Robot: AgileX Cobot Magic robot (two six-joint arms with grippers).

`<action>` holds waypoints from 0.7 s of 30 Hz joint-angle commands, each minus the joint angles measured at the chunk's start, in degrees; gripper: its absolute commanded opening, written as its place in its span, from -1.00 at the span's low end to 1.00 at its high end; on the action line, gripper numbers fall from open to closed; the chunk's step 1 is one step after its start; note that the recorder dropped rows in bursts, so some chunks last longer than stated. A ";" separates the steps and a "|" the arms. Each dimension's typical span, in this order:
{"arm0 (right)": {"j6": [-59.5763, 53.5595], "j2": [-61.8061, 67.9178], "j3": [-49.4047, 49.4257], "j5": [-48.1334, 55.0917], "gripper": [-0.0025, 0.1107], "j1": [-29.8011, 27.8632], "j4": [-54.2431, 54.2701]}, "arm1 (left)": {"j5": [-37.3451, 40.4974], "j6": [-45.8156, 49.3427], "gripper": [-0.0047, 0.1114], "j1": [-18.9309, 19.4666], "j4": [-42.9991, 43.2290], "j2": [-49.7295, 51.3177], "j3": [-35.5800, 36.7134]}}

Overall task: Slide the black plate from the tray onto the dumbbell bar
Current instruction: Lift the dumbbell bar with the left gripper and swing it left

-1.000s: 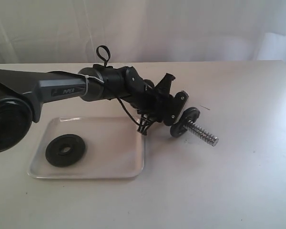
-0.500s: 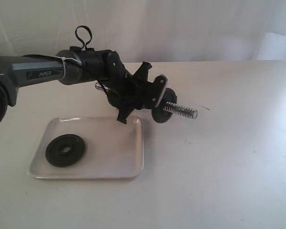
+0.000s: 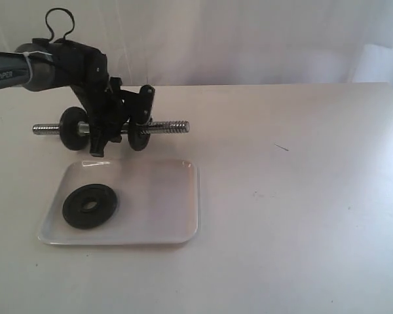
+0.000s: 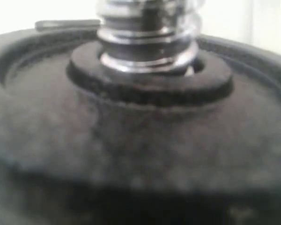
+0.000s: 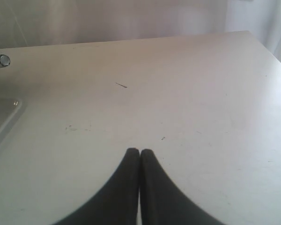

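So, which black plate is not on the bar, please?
The black plate lying flat in the tray; the other two plates sit on the dumbbell bar.

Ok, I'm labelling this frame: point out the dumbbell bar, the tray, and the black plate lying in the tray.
dumbbell bar [image 3: 169, 126], exterior view, its free threaded end.
tray [image 3: 160, 203], exterior view, bare floor beside the plate.
black plate [image 3: 107, 204], exterior view, flat face beside the centre hole.
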 commanded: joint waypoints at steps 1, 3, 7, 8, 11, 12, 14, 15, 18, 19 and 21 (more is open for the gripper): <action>0.16 -0.35 0.09 -0.13 -0.96 0.13 -0.36 | -1.01 -3.41 -0.92 3.02 -0.44 -4.14 -1.41; 0.16 -0.35 0.09 -0.13 -0.96 0.13 -0.36 | -0.77 -3.41 -0.92 4.31 -1.59 -4.14 -1.41; 1.11 -0.35 0.09 -0.13 -0.96 0.12 -0.36 | -0.18 -3.20 -0.92 6.99 -5.86 -4.01 -1.41; 1.26 -0.35 0.09 -0.13 -0.96 0.12 -0.36 | 0.65 -3.13 -0.92 7.48 -6.41 -3.91 -1.41; 1.26 -0.35 0.09 -0.13 -0.96 0.12 -0.36 | 1.96 -3.13 -0.92 8.22 -7.26 -3.70 -1.41; 1.26 -0.35 0.09 -0.13 -0.96 0.12 -0.36 | 2.41 -3.13 -0.92 8.57 -8.38 -3.45 -1.41; 1.26 -0.35 0.09 -0.13 -0.96 0.12 -0.36 | 2.74 -2.99 -0.92 8.97 -11.95 -3.32 -1.41; 1.26 -0.35 0.09 -0.13 -0.96 0.12 -0.36 | 2.87 -2.99 -0.92 9.08 -13.48 -3.32 -1.41; 1.26 -0.35 0.09 -0.13 -0.96 0.12 -0.36 | 3.83 -2.71 -0.92 9.08 -15.26 -3.32 -1.41; 1.26 -0.35 0.09 -0.13 -0.96 0.12 -0.36 | 4.67 -2.71 -0.92 9.08 -15.26 -3.32 -1.41; 1.26 -0.35 0.09 -0.13 -0.96 0.12 -0.36 | 7.05 -2.71 -0.92 9.08 -15.26 -3.32 -1.41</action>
